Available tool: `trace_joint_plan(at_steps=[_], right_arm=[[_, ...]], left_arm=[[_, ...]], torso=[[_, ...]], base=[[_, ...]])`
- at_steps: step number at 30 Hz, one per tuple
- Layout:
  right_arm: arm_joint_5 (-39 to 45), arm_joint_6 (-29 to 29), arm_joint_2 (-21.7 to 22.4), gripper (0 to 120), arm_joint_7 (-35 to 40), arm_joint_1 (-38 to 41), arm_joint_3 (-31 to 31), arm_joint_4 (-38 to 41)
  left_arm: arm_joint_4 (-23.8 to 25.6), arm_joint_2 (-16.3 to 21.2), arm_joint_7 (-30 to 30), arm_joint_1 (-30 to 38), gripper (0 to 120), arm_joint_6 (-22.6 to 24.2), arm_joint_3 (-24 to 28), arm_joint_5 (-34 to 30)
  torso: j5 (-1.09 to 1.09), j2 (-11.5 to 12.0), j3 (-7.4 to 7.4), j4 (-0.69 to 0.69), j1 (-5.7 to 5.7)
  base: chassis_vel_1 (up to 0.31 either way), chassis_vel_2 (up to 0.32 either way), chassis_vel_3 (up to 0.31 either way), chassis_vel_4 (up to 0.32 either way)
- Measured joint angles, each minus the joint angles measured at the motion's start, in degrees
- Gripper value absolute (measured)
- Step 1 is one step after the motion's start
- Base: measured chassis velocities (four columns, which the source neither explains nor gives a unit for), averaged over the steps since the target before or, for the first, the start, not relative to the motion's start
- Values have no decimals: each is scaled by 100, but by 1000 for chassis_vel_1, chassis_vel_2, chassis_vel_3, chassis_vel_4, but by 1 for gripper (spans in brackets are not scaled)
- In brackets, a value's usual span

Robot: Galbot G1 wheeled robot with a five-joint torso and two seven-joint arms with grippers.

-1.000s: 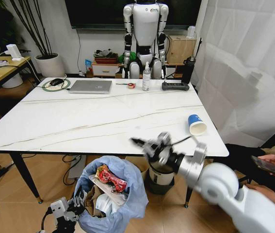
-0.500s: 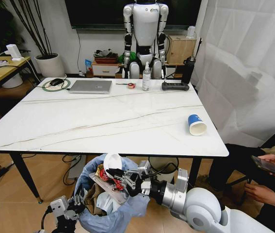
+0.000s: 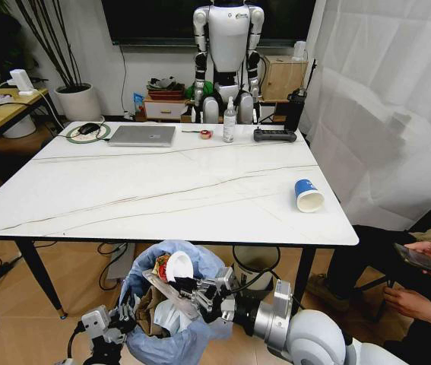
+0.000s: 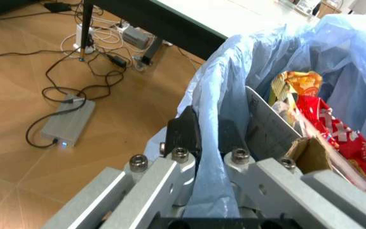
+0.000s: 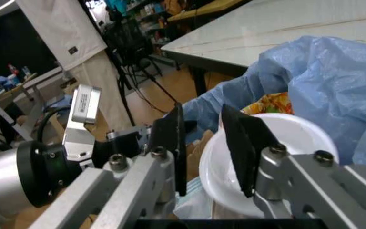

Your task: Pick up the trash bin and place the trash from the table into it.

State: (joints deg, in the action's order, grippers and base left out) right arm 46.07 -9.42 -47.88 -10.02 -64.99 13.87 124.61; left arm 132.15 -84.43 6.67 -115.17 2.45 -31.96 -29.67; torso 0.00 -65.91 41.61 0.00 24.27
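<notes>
The right gripper [image 3: 192, 289] has come down off the worktop [image 3: 162, 190] over the trash bin [image 3: 171, 312], its fingers parted beside the white lid [image 3: 178, 266] now lying atop the litter. The left gripper [image 4: 202, 138] clenches the bin's bag rim. The blue paper cup [image 3: 307, 195] waits at 3 o'clock.

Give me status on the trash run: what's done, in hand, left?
Done: trash bin held at its bag rim by the left hand, already holding a red wrapper and cardboard. In hand: right hand over the bin at a white lid. Left: blue paper cup on the table.
</notes>
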Motion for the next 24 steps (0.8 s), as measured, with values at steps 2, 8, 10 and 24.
trace_joint_plan(at_steps=[2,8,10,24], right_arm=[[-18,0,11,33,7,-48,-55,16],[-18,0,14,51,72,-59,-179,108],[24,-2,-87,67,385,-37,-533,242],[-86,-1539,-601,100,3139,-150,-2702,-259]], left_arm=[[0,-1,-4,1,0,-12,14,13],[-8,1,-12,-1,0,-28,49,45],[-89,18,-16,1,0,-42,60,60],[-121,197,-28,-49,0,-75,106,13]], torso=[[0,0,0,0,0],[0,0,0,0,0],[0,0,0,0,0],[1,0,1,-1,0]], base=[[0,0,0,0],[0,0,0,0],[0,0,0,0],[0,0,0,0]])
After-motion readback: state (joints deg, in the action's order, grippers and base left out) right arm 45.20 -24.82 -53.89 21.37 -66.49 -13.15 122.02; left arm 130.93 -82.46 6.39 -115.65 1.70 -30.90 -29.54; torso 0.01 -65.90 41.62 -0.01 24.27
